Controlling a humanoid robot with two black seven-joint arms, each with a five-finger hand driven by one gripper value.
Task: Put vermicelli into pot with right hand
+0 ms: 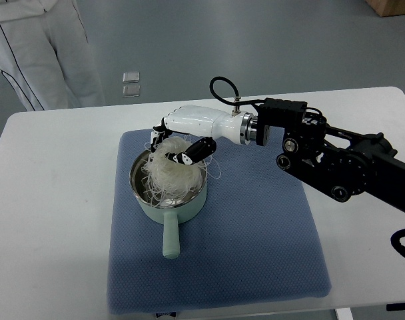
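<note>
A pale green pot (179, 212) with a steel rim and a long handle (170, 240) pointing toward me sits on a blue mat (256, 247). A tangled bundle of white vermicelli (166, 175) rests in the pot, heaped above its rim, with strands hanging over the far edge. My right hand (178, 141), white with black fingertips, hovers over the pot's far side. Its fingers (197, 151) curl around the top of the vermicelli bundle. The black right arm runs in from the right edge. No left arm shows.
The mat lies on a white table (49, 200). A person in light trousers (46, 53) stands beyond the table's far left corner. Two small square floor plates (130, 83) lie on the grey floor behind the table.
</note>
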